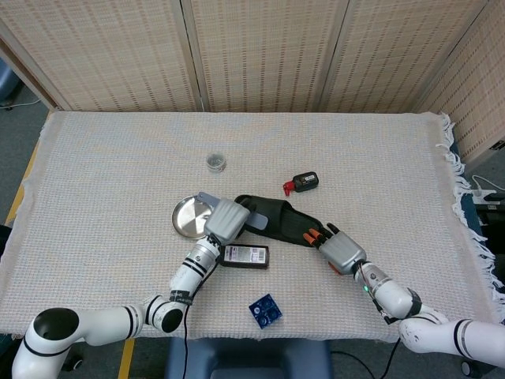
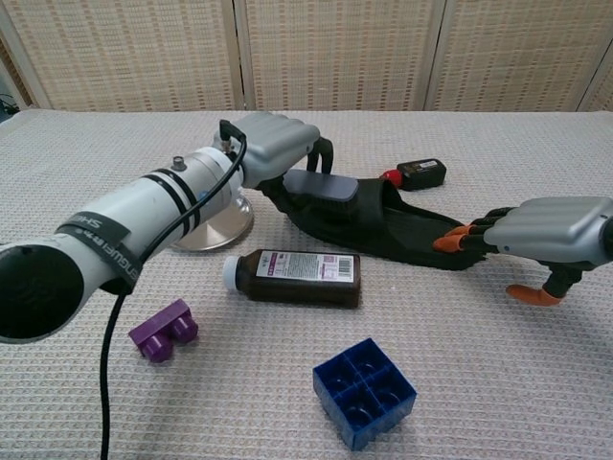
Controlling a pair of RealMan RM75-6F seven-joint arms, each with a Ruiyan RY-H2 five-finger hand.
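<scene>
My left hand (image 1: 226,219) (image 2: 273,139) grips a grey-blue brush (image 2: 321,184) and holds it over the toe end of a black slipper (image 1: 280,217) (image 2: 402,225) in the middle of the table. My right hand (image 1: 341,249) (image 2: 546,230) lies low on the cloth at the slipper's other end. Its orange fingertips (image 2: 455,240) are stretched out and touch the slipper's edge, with the thumb apart below. It holds nothing.
A round metal plate (image 1: 189,217) (image 2: 215,230) lies left of the slipper. A brown bottle (image 1: 245,255) (image 2: 297,276) lies in front of it. Nearer are a purple block (image 2: 163,331) and a blue block (image 1: 265,309) (image 2: 364,391). Behind stand a small red-capped bottle (image 1: 301,182) (image 2: 417,173) and a small jar (image 1: 215,162).
</scene>
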